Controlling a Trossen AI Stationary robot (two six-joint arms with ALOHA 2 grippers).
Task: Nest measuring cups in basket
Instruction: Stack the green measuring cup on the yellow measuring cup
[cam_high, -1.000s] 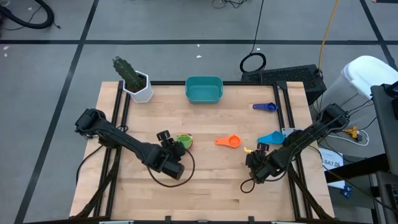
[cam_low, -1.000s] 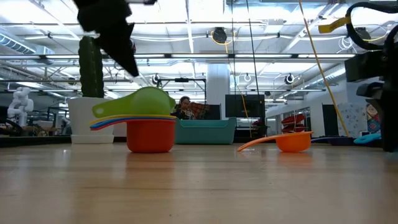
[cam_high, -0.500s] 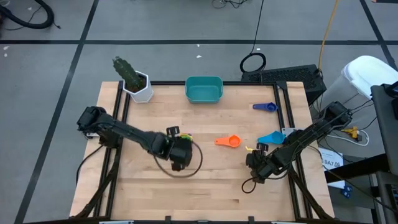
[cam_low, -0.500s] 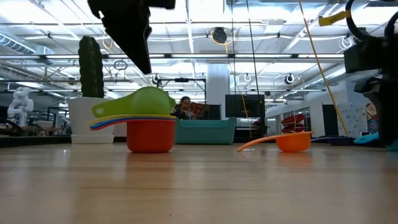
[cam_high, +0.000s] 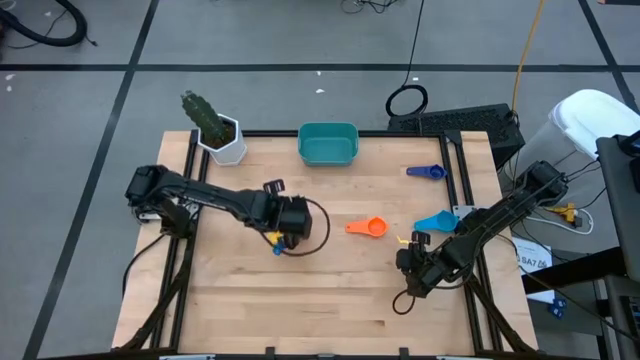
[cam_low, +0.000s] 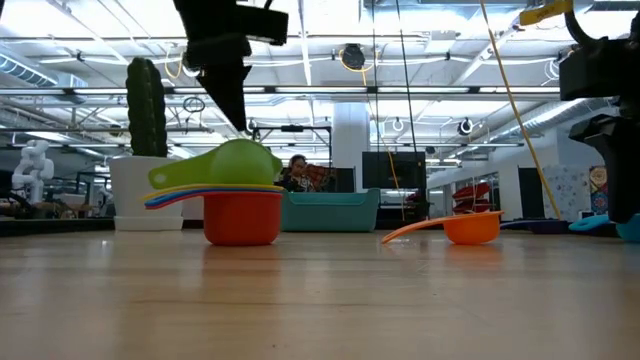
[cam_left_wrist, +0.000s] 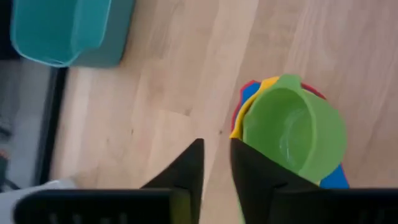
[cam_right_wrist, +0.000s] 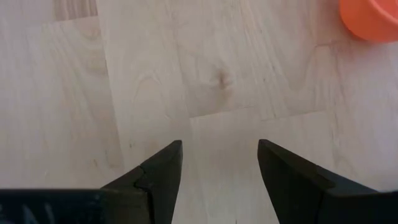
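Left arm positioned over the nested stack of cups at frame centre.
The teal rounded plastic basket (cam_high: 328, 144) sat at upper centre; the red-based stack of plastic measuring cups (cam_high: 283, 237) lay below it. The left gripper (cam_left_wrist: 216, 163), nearly closed and empty, was best lowered onto the green rim; the right gripper (cam_right_wrist: 219, 163) waited open.

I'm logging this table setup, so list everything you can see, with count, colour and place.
Stacked cups: one nested stack, green on top, then yellow, blue, red; table centre-left, under the left end effector.
Orange cup: one, table centre.
Light blue cup: one, right side.
Dark blue cup: one, right side, farther back.
Basket: one, teal, back edge, middle.
Plant pot: one, white with a green plant, back left corner.
Left end effector: fingers narrowly apart, above the stack's handles.
Right end effector: open, empty, over bare wood near the orange cup.
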